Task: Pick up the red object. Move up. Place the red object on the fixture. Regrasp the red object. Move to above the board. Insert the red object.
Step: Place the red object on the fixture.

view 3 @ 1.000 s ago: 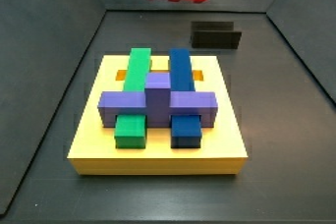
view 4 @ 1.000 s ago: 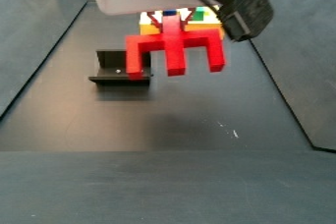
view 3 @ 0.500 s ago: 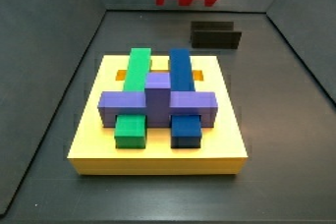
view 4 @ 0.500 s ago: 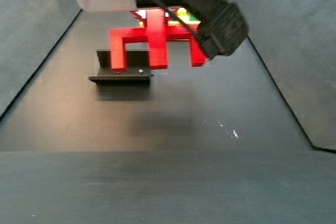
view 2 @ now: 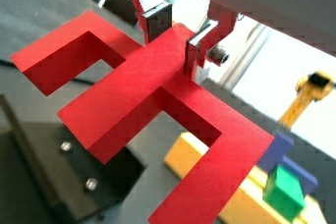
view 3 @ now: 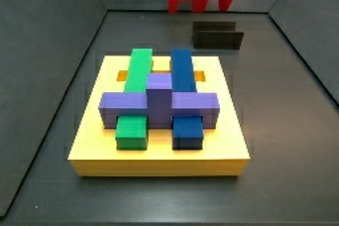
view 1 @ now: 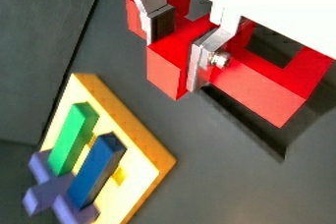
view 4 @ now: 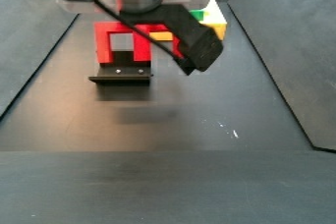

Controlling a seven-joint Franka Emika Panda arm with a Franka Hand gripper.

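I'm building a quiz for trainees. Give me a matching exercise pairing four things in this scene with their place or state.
Things:
1. bright red bridge-shaped piece
2. dark boxy fixture
3. thick yellow slotted board
4. purple cross-shaped block

Places or states:
A. lies across the green and blue blocks
B. clamped between the gripper's fingers, in the air
C. rests on the dark floor, bearing coloured blocks
D. stands on the floor just under the held piece

Pairs: 1-B, 2-D, 3-C, 4-A
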